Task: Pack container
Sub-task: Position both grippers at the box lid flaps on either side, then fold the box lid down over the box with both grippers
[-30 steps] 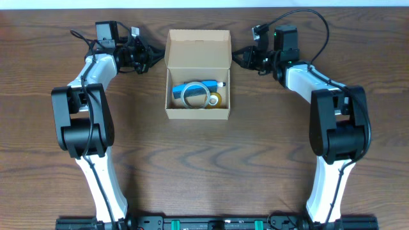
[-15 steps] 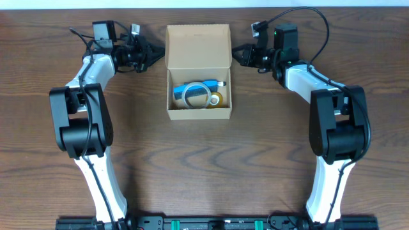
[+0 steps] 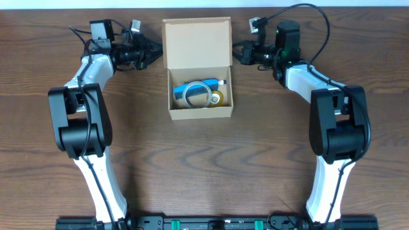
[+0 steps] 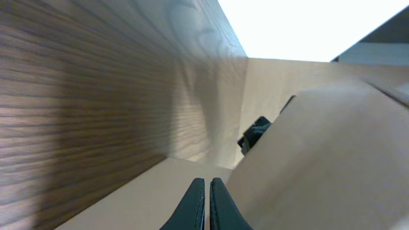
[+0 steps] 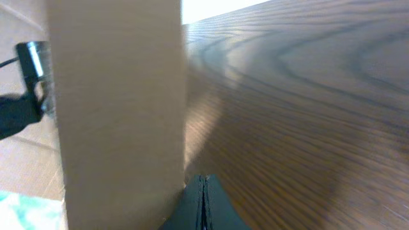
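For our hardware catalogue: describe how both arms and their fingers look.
The left arm and right arm have white links and bulky black joint housings. Black cables loop at the wrists. A green light glows on the right wrist. The fingers are black, tapered to points.

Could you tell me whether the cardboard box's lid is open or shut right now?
Open: the flap lid of the container is folded back, and tape rolls inside show from overhead.

You have a matched pair: the left arm (image 3: 96, 70) and right arm (image 3: 307, 76) each join white curved links to bulky black joint housings. Thin black cables (image 3: 305, 7) trail from the wrists, a green light (image 3: 279, 29) glows on the right one, and the fingers (image 4: 192, 207) are slim, dark, tapered blades.
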`<action>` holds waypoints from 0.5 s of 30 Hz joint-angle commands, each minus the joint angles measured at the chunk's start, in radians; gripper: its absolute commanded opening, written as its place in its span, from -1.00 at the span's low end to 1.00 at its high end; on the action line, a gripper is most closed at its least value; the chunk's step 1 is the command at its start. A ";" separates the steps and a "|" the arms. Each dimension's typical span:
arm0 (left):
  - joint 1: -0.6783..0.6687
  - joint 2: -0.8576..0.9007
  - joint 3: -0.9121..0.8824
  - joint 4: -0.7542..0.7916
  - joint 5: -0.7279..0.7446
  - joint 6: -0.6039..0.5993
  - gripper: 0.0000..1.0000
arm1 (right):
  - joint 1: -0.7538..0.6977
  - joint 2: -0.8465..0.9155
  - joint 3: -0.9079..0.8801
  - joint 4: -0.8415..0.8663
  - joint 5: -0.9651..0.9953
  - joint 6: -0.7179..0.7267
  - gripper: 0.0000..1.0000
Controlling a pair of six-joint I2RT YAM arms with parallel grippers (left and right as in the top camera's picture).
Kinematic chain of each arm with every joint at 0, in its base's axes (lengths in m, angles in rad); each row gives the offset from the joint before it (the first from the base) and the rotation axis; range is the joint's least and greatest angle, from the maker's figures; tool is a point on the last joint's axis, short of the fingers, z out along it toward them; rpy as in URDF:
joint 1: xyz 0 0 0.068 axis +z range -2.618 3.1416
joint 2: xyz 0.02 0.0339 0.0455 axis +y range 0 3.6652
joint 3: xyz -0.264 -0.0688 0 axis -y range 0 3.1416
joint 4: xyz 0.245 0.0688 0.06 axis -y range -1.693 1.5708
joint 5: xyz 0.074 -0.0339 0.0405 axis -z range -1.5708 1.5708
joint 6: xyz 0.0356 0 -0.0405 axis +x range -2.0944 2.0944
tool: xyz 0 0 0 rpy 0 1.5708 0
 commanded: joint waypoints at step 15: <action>-0.003 0.014 0.143 0.029 0.224 -0.014 -0.90 | 0.012 -0.116 0.018 0.002 -0.134 -0.027 -0.97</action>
